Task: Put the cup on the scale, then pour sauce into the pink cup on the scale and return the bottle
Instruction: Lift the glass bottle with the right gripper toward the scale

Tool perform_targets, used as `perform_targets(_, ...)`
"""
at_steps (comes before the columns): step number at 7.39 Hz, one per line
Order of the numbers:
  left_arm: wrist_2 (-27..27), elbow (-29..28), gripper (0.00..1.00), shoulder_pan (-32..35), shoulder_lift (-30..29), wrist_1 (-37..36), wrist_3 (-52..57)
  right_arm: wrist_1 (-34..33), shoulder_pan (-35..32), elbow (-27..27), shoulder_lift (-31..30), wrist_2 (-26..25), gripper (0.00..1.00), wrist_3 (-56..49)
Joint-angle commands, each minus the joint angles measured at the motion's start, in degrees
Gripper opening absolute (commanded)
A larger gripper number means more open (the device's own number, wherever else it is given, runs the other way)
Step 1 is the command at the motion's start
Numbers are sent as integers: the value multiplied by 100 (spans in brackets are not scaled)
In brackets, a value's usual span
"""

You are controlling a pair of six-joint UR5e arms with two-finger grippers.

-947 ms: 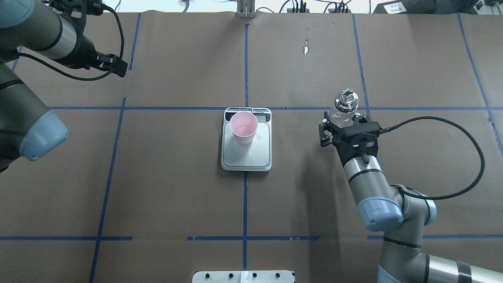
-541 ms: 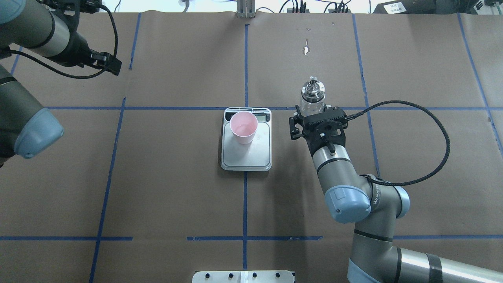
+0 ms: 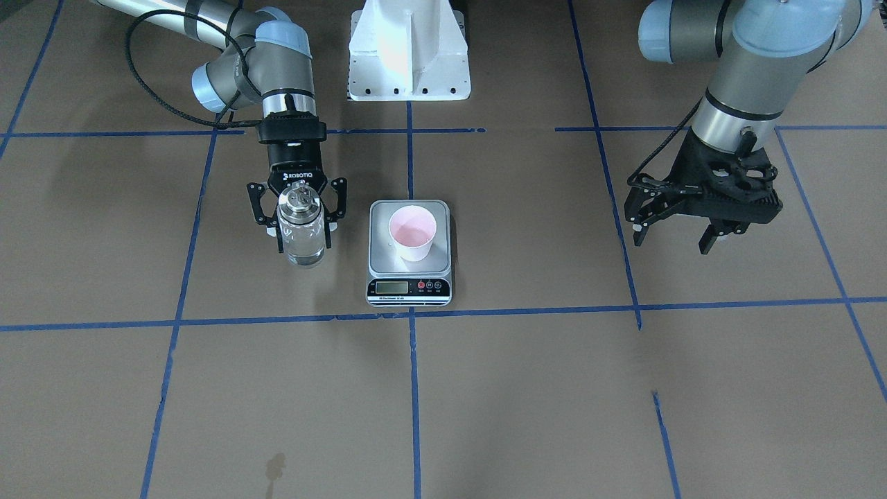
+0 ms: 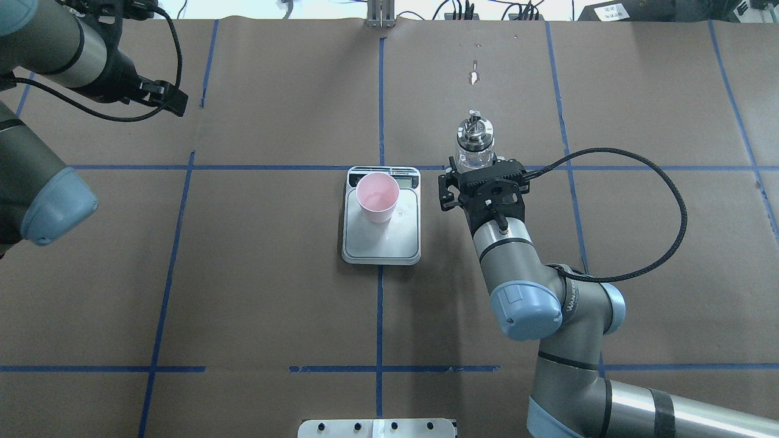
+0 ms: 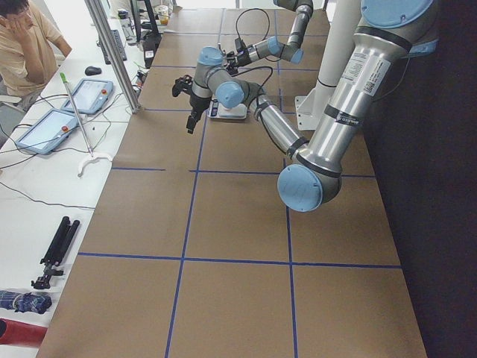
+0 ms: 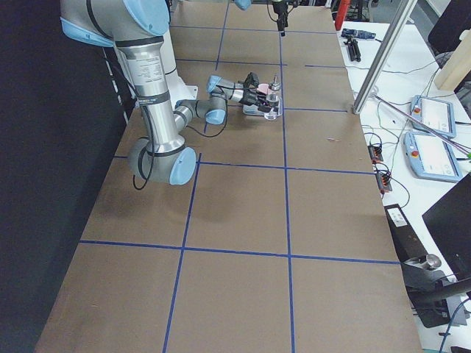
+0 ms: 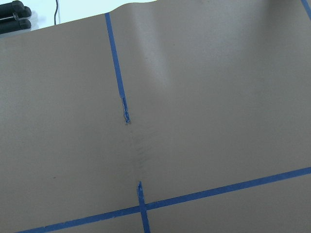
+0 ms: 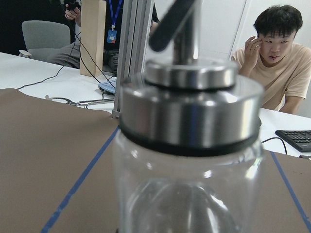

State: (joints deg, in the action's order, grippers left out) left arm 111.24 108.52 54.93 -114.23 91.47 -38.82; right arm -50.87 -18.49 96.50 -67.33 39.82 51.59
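While the right gripper [image 3: 299, 223] clamps the upright bottle [image 3: 302, 242] at mid-body, just beside the scale [image 3: 378, 260] bearing the cup [image 3: 413, 233], its smooth, breakable glass likely needs a firm hold below the cap. The left gripper [image 3: 671, 239] hangs apart, empty.

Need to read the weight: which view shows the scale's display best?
Exterior front-facing: the display faces it, unobstructed. Overhead has it partly behind the cup; side views show the scale too small; wrist views miss it.
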Motion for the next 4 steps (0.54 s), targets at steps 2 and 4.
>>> perform_targets(2, 11, 3, 91, 35, 23, 2, 40, -345, 21, 9, 228, 17, 0, 1)
perform_targets(4, 20, -6, 91, 228, 154, 28, 557, -397, 73, 53, 176, 26, 0, -209)
